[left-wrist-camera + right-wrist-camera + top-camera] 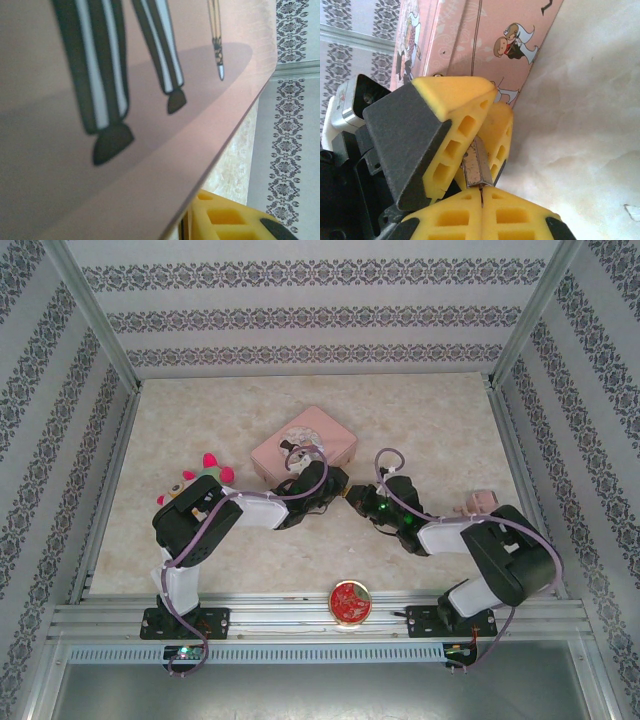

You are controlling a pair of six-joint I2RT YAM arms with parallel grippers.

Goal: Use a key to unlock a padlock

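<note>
Your right hand [482,210] is pressed together, pinching the thin key [481,196]. The key's tip meets the lower end of the padlock [476,169] directly ahead. Your left hand [491,117] pinches the padlock just beside the pink box [485,40] on the desk [590,125].

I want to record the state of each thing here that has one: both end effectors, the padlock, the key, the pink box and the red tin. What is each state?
left end effector: shut on the padlock.
right end effector: shut on the key.
padlock: shackle hidden, so locked or unlocked cannot be told.
key: tip at the padlock's end; whether it is inserted is unclear.
pink box: lid closed.
red tin: lid on.
</note>
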